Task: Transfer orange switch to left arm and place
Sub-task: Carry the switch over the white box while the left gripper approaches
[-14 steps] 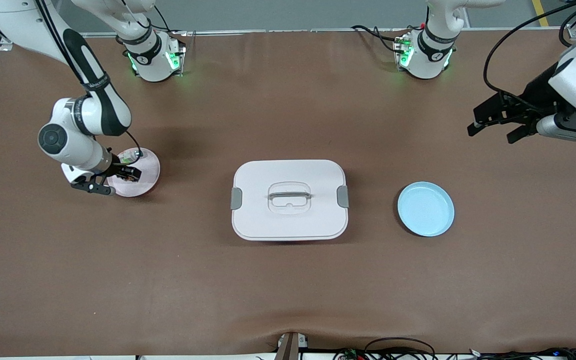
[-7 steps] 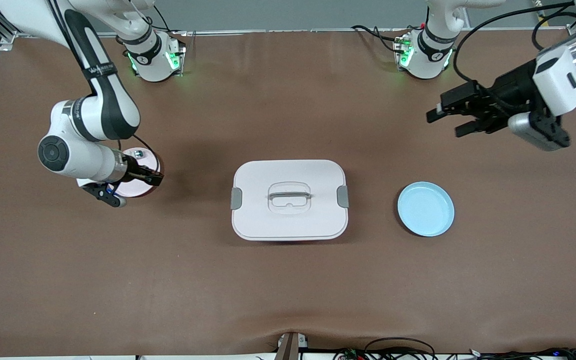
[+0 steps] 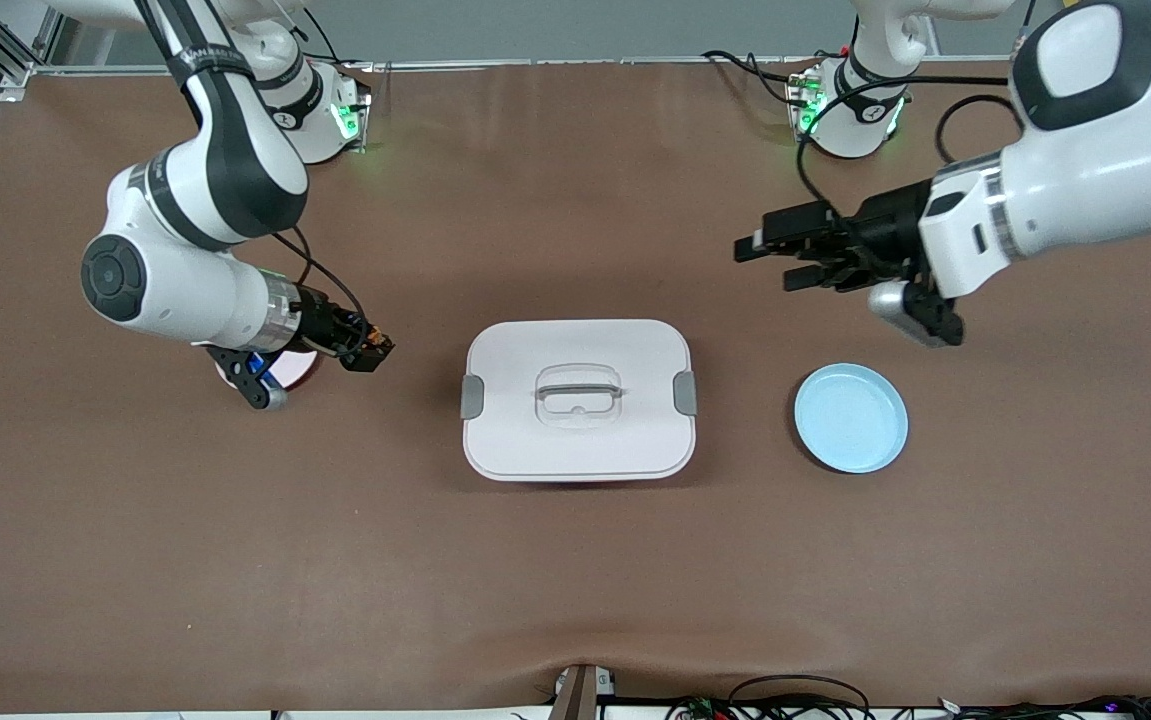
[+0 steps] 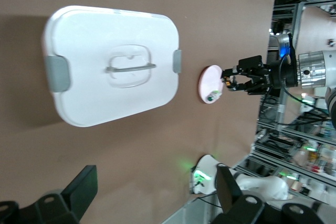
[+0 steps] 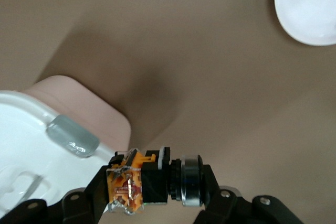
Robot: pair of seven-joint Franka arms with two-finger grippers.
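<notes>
1. White lettering runs along the black band of the right arm (image 3: pixel 225 100) in the front view, too small to read with confidence; no other writing can be made out.
2. The worktop (image 3: pixel 575 580) is covered in a plain brown mat with a shallow wrinkle at the edge nearest the front camera. Grey floor shows at the arms' bases, where green lights glow, and cables lie along the near edge. The left wrist view shows metal framing and shelving past the worktop's edge.
3. The box (image 3: pixel 578 399) sits on the middle of the worktop, lid on, grey latches at both ends, recessed handle centred.
4. The right hand (image 3: pixel 367 347) is in the air over bare mat between the pink plate (image 3: pixel 287 367) and the box, its fingers closed on the orange switch (image 5: pixel 152 182).
5. In the right wrist view the switch lies crosswise between the fingers (long axis across the grip), its orange end toward the box and its black-and-silver round end away from it.
6. A small part with green (image 4: pixel 211 96) rests on the pink plate.
7. The left hand (image 3: pixel 773 261) hangs over bare mat, toward the left arm's end from the box, fingers parted and holding nothing.
8. The blue plate (image 3: pixel 851 417) lies beside the box, toward the left arm's end.
</notes>
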